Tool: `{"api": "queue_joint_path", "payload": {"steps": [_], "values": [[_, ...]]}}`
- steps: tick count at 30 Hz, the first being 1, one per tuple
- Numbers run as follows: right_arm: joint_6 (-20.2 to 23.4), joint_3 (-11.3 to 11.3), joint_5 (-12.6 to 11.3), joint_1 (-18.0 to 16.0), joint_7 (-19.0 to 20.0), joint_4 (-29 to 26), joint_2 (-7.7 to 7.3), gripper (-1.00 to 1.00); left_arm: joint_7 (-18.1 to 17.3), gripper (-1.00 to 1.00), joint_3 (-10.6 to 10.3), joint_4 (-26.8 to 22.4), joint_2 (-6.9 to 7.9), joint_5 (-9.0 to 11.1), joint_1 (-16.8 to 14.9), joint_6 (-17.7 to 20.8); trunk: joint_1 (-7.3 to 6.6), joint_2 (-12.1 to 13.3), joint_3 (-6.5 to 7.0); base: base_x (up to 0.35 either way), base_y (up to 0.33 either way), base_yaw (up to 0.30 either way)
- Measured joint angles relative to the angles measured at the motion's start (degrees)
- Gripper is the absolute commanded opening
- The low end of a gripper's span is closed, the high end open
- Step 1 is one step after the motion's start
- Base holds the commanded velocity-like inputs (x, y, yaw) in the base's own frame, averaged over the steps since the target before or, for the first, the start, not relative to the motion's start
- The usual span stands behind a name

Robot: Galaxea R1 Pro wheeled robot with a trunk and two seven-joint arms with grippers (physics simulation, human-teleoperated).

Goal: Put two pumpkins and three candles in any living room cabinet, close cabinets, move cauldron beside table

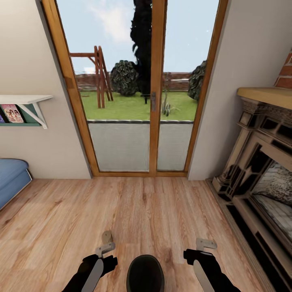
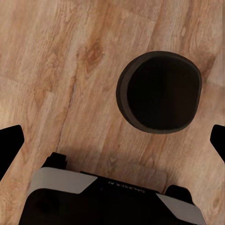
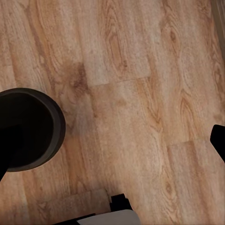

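A round black pot with a darker hollow and a narrow rim, which looks like the cauldron (image 1: pixel 145 273), stands on the plank floor right below me, between my two arms. The left wrist view looks down into the cauldron (image 2: pixel 159 91), and the right wrist view catches its rim (image 3: pixel 28 129) at the side. My left gripper (image 1: pixel 106 242) hovers open above the floor just left of it, fingertips (image 2: pixel 10 144) spread wide. On the other side my right gripper (image 1: pixel 205 244) is open too, with nothing held. Pumpkins, candles, cabinet and table are out of view.
Wood-framed glass doors (image 1: pixel 152 101) stand straight ahead, with a garden behind them. A carved fireplace (image 1: pixel 259 162) lines the right wall. A blue sofa corner (image 1: pixel 12 178) and a white wall shelf (image 1: pixel 24 99) with books are at the left. Plank floor (image 1: pixel 142 211) lies in front.
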Motion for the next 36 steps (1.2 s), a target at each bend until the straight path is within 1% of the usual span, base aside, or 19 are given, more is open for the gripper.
{"api": "queue_joint_path", "payload": {"steps": [2, 5, 7, 9, 13, 15, 16, 17, 20, 23, 24, 32, 34, 36], "values": [[-0.04, 0.00, -0.02, 0.00, 0.00, 0.07, 0.00, 1.00, 0.00, 1.00, -0.01, -0.16, 0.02, -0.01, 0.00, -0.03, 0.00, 0.00, 0.00, 0.000, -0.002, 0.000], [-0.12, 0.00, -0.18, -0.01, 0.04, 0.17, 0.00, 1.00, 0.02, 1.00, 0.04, -2.68, 0.07, -0.02, 0.00, 0.04, 0.00, 0.00, 0.00, 0.000, 0.000, 0.000], [-0.16, 0.00, -0.31, -0.01, 0.11, 0.21, -0.02, 1.00, 0.40, 1.00, 0.00, -3.52, 0.01, -0.06, 0.00, 0.08, 0.00, 0.00, 0.00, 0.000, 0.000, 0.000], [-0.12, 0.00, -0.43, -0.01, 0.18, 0.22, -0.06, 1.00, 2.01, 1.00, 0.00, -4.14, -0.03, 0.00, 0.00, 0.19, 0.00, 0.00, 0.00, 0.000, 0.000, 0.000], [-0.14, 0.00, -0.59, 0.00, 0.19, 0.23, -0.08, 1.00, 7.10, 1.00, 0.03, -5.52, -0.08, 0.42, 0.00, 0.31, 0.87, -1.59, -0.71, 0.000, 0.000, 0.000], [-0.23, 0.00, -0.65, 0.00, 0.15, 0.22, -0.10, 1.00, 8.67, 1.00, 0.05, -6.54, -0.12, 0.54, 0.00, 0.64, 1.31, -2.39, -1.07, 0.000, 0.000, 0.000], [-0.27, 0.00, -0.64, 0.00, 0.14, 0.22, -0.12, 1.00, 8.85, 1.00, 0.05, -6.67, -0.13, 0.56, 0.01, 0.85, 1.53, -2.80, -1.25, 0.000, 0.000, 0.000], [-0.31, 0.00, -0.50, 0.00, 0.04, 0.24, -0.13, 1.00, 9.30, 1.00, 0.06, -7.00, -0.16, 0.59, 0.01, 2.22, 1.75, -3.20, -1.43, 0.000, 0.000, 0.000], [-0.22, 0.15, -0.16, 0.00, -0.04, 0.27, -0.03, 1.00, 9.49, 1.00, 0.05, -7.21, -0.26, 0.65, 0.01, 3.11, 2.41, -4.40, -1.98, 0.000, 0.000, 0.000], [-0.19, 0.32, 0.00, 0.00, -0.11, 0.16, 0.19, 1.00, 9.55, 1.00, 0.04, -7.29, -1.14, 0.65, 0.01, 3.69, 3.07, -5.61, -2.52, 0.000, 0.000, 0.000], [-0.02, 0.15, -0.26, -0.03, 0.00, 0.24, 0.24, 1.00, 9.56, 1.00, 0.04, -7.32, -1.47, 0.64, 0.01, 4.68, 3.29, -6.01, -2.70, 0.000, 0.000, 0.000], [-0.62, 0.06, -0.26, -0.04, -0.25, 0.28, 0.47, 1.00, 9.56, 1.00, -0.02, -7.33, -1.63, 0.61, 0.00, 5.25, 5.05, -9.22, -4.14, 0.000, 0.000, 0.000], [-0.76, 0.07, -0.22, -0.07, -0.41, 0.30, 0.61, 1.00, 9.56, 1.00, -0.03, -7.31, -1.64, 0.61, 0.00, 5.71, 5.49, -10.03, -4.50, 0.000, 0.000, 0.000], [-0.78, 0.08, -0.44, -0.08, -0.91, 0.31, 1.07, 1.00, 9.59, 1.00, 0.01, -7.25, -1.65, 0.65, 0.00, 6.67, 5.93, -10.83, -4.86, 0.000, 0.000, 0.000]]}}
